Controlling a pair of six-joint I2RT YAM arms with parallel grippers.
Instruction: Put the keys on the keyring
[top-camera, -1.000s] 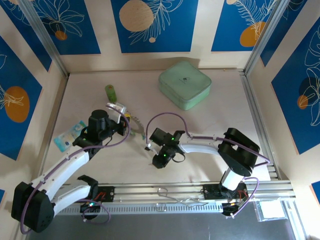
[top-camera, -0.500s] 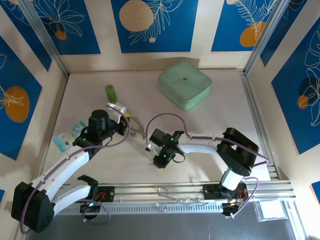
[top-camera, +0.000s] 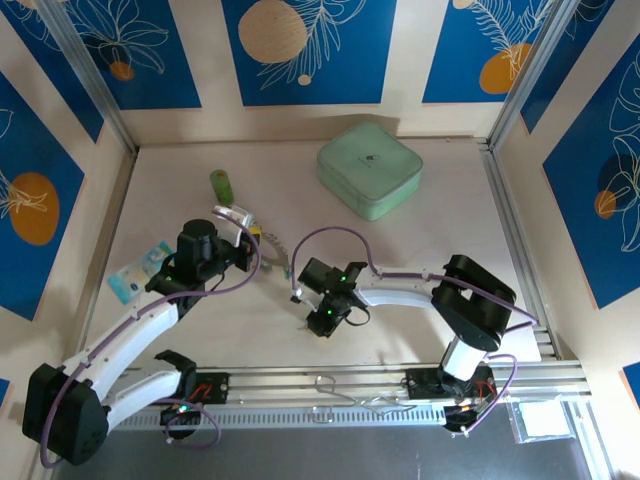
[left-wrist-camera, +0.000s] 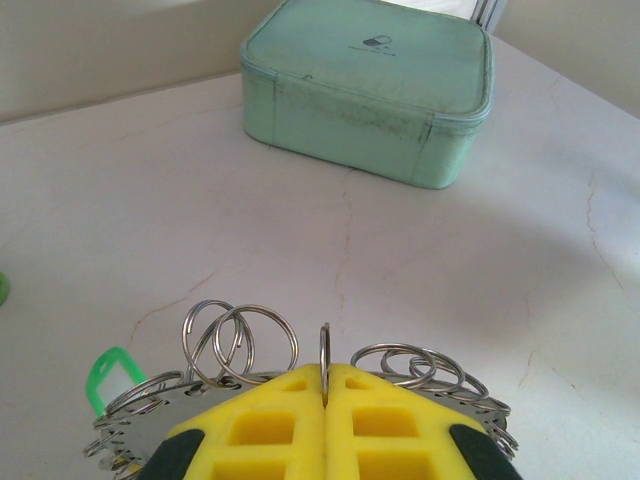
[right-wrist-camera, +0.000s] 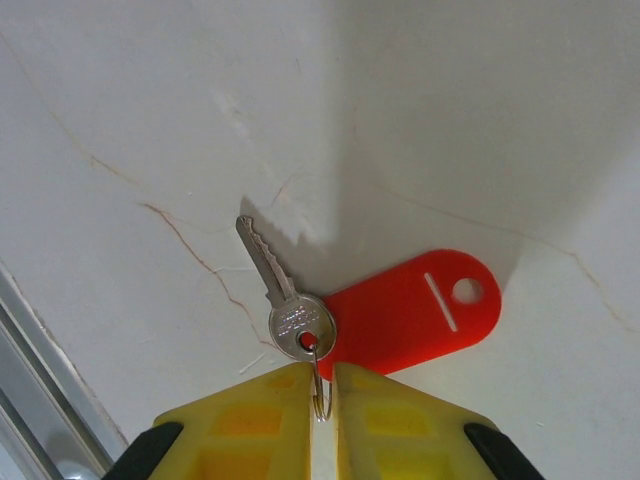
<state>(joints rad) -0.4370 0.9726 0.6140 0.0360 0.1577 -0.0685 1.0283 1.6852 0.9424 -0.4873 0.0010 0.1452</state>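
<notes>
So the right gripper (right-wrist-camera: 321, 375) had its yellow fingers pinched almost all the way together, with only a sliver of a gap. In that gap sat the little split ring (right-wrist-camera: 314, 360) of the red-tagged key (right-wrist-camera: 298, 322), and the fingers were still closing around that ring. The key lay flat on the pale, cracked table (right-wrist-camera: 450, 120), blade pointing away from the fingers and up to the left. Its red tag (right-wrist-camera: 410, 310) was fanned out to the right, touching the key's head.

Over on the other side, the left gripper (left-wrist-camera: 326, 372) was clenched tight on the keyring (left-wrist-camera: 150, 412), fingers flush against each other with one thin upright loop (left-wrist-camera: 324, 345) squeezed between the tips. The jagged silvery rim stuck out on both sides of the fingers. There were bunches of small wire loops (left-wrist-camera: 240, 340) standing up along it, and a green tag (left-wrist-camera: 108, 375) poking out at the far left edge. Further out across the table was the mint green box (left-wrist-camera: 370, 85), well apart from the ring.

From the top camera the two grippers sat near each other, mid-table.
</notes>
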